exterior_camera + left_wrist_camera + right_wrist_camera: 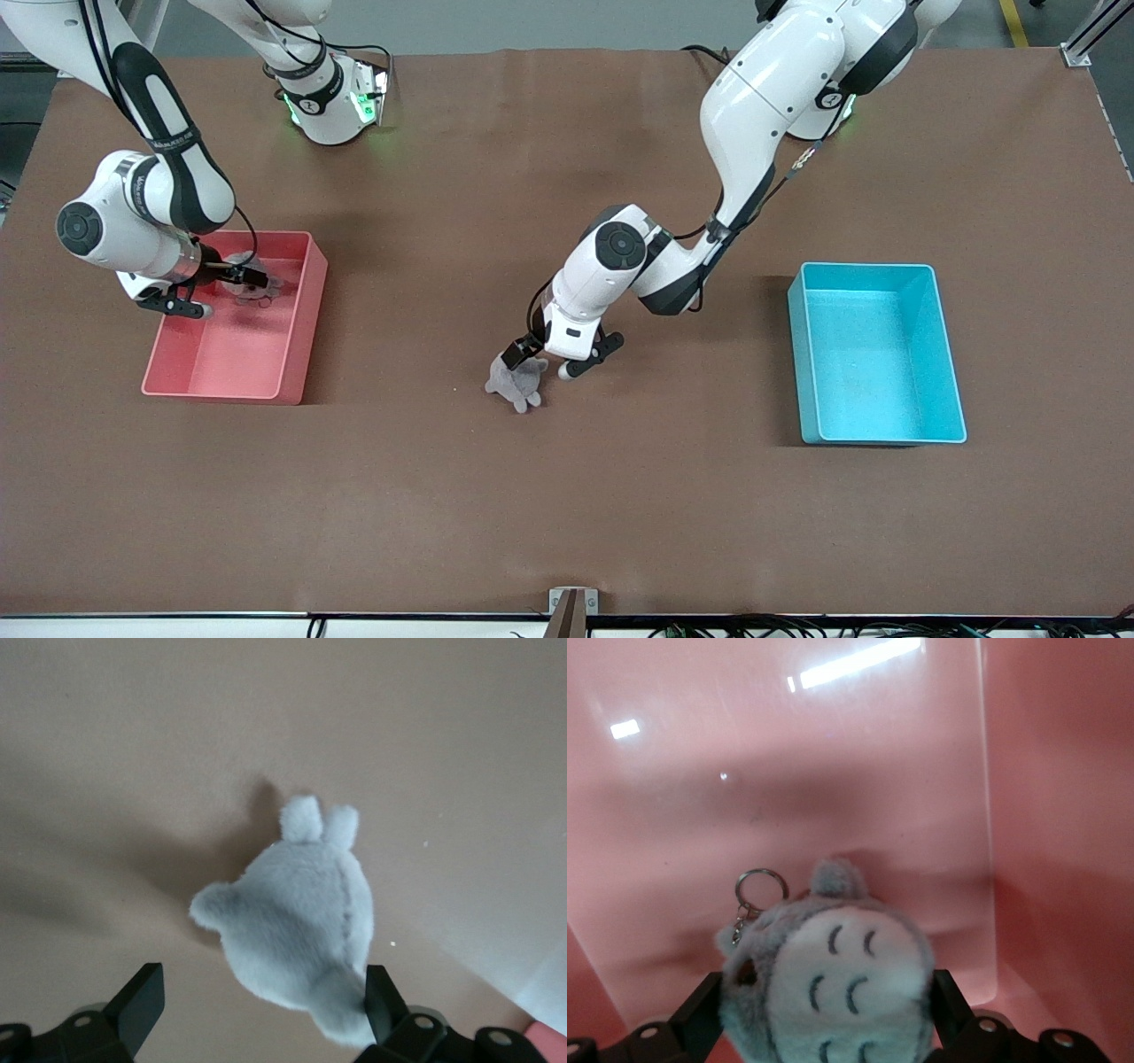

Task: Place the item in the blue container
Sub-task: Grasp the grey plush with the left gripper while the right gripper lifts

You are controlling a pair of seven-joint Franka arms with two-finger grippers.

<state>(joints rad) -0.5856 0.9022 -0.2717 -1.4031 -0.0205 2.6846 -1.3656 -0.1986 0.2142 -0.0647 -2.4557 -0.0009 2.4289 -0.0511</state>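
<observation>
A grey plush toy (pixel 516 382) lies on the brown table near its middle, well toward the right arm's end from the light blue container (pixel 803 363), which holds nothing. My left gripper (pixel 532 361) hangs low over the toy's edge and is open. In the left wrist view one finger (pixel 383 997) overlaps the toy (pixel 297 921) without touching it and the other stands clear of it. My right gripper (pixel 237 276) is down inside the pink bin (pixel 299 354). It is open, its fingers (pixel 709 1001) on either side of a second grey plush (pixel 833 983) with a keyring.
The pink bin stands at the right arm's end of the table and the blue one at the left arm's end. Bare brown tabletop lies between them and toward the front camera. A small bracket (pixel 572 601) sits at the table's front edge.
</observation>
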